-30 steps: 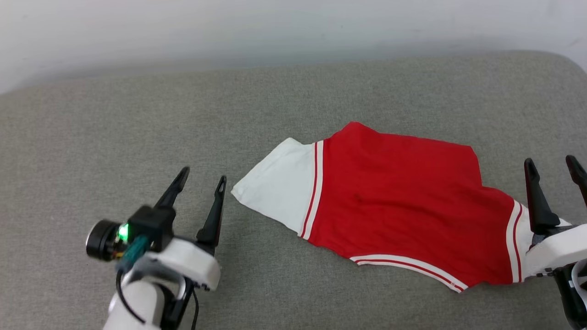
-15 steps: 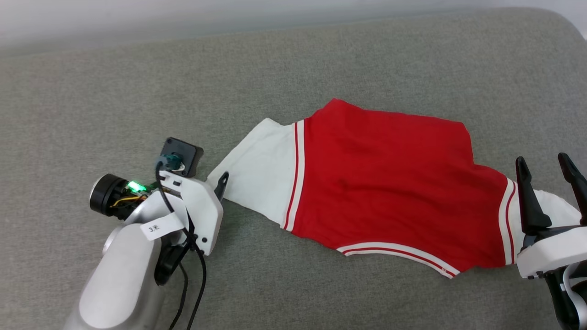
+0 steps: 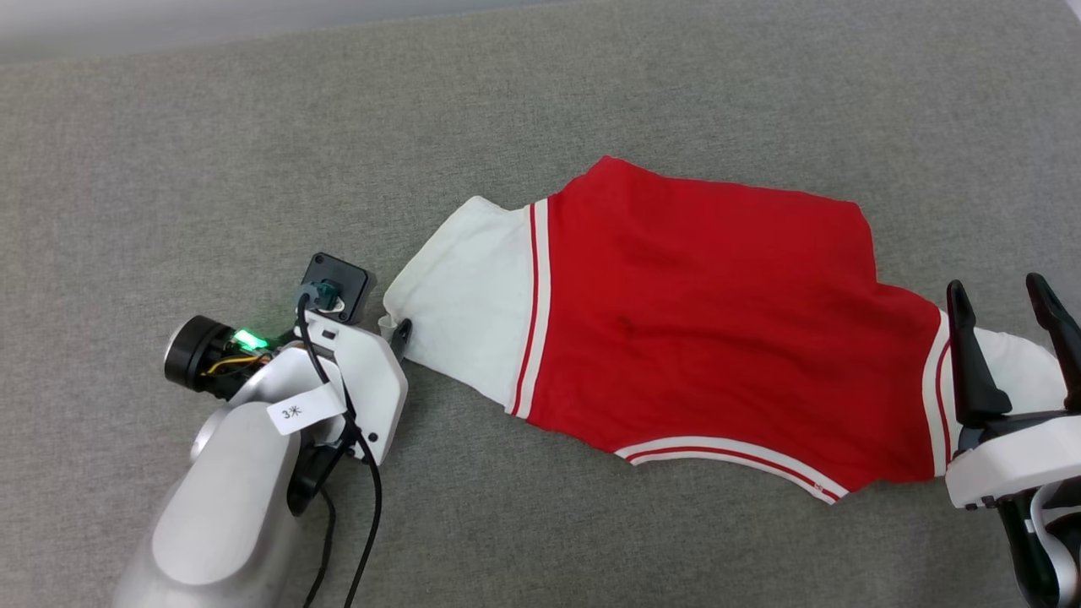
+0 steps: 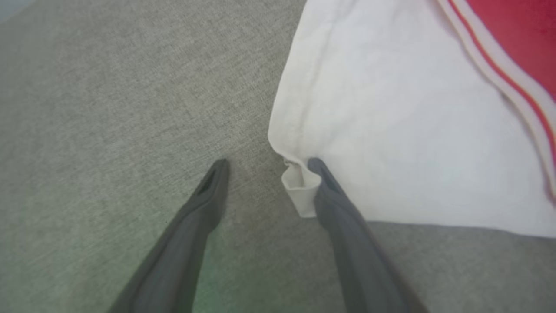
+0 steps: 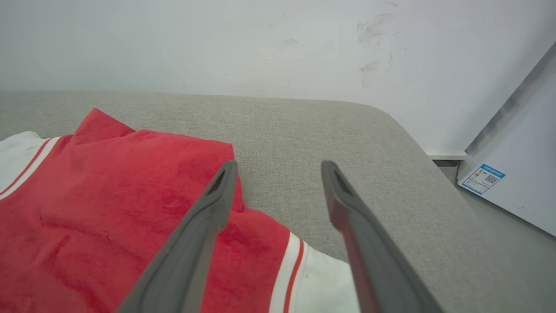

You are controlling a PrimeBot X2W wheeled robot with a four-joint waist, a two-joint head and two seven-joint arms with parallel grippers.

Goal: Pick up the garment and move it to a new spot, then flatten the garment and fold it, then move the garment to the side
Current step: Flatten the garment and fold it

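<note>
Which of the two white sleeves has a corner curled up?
The left sleeve: its corner bunches against one finger of the left gripper; the right sleeve shows no curl.

Grey woven cushion [image 3: 591,84] was the base surface. Behind it stood a white wall [image 5: 195,43], with scuff marks [image 5: 373,26] above the cushion's rounded corner. Beyond that corner: white panel [image 5: 521,130], blue-white label [image 5: 483,178], grey floor [image 5: 512,226].

Matt cloth garment [image 3: 701,329], rough-woven cushion [image 3: 169,169]
</note>
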